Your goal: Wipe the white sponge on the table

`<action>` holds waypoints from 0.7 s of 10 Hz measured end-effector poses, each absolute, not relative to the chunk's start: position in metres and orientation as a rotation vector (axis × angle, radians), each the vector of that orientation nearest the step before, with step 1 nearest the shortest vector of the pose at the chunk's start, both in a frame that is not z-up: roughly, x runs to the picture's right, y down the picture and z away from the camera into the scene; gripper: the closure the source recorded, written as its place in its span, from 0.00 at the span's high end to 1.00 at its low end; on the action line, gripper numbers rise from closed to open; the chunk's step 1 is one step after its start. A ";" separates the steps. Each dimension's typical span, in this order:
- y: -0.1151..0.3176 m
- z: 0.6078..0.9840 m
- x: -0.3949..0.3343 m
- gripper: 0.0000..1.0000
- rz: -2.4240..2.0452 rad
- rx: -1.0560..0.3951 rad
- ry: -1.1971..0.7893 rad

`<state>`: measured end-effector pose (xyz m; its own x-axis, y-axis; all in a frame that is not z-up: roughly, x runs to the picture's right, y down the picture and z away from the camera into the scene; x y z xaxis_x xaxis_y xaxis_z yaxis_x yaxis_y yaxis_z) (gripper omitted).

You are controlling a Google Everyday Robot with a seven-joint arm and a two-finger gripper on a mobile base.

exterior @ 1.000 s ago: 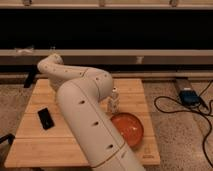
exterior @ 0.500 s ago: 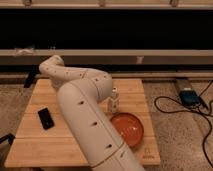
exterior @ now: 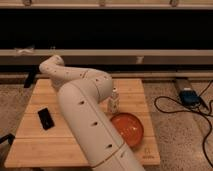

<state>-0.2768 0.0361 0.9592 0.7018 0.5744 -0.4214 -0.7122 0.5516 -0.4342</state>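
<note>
Counter (exterior: 30, 145) fills the lower middle of my view, a square of pale wooden planks on a speckled floor (exterior: 175, 145). On its left part lies a black slab (exterior: 46, 119), flat and slightly turned. Just right of it my arm (exterior: 85, 120) rises from the bottom edge as a thick white tube, runs up over the counter's middle to a bend, then doubles back leftward to a rounded joint above the far left corner. The jaws sit somewhere behind that last stretch, hidden from me by the arm itself. They are clenched, but on what, if anything, I cannot tell. The sponge does not show from here, so I cannot say where it lies. Right of the bend a small white bottle (exterior: 114, 102) stands upright, close to the arm. Nearer me and just right of it rests an orange bowl (exterior: 127, 129), partly covered by the arm on its left side. Off the counter to the right, a black cable (exterior: 156, 103) loops over the floor beside a blue-topped box (exterior: 189, 96).
</note>
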 end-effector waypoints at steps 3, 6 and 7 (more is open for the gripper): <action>0.043 0.952 -0.282 0.00 0.761 -0.637 0.245; 0.058 0.943 -0.280 0.00 0.750 -0.647 0.275; 0.062 0.940 -0.275 0.00 0.759 -0.647 0.287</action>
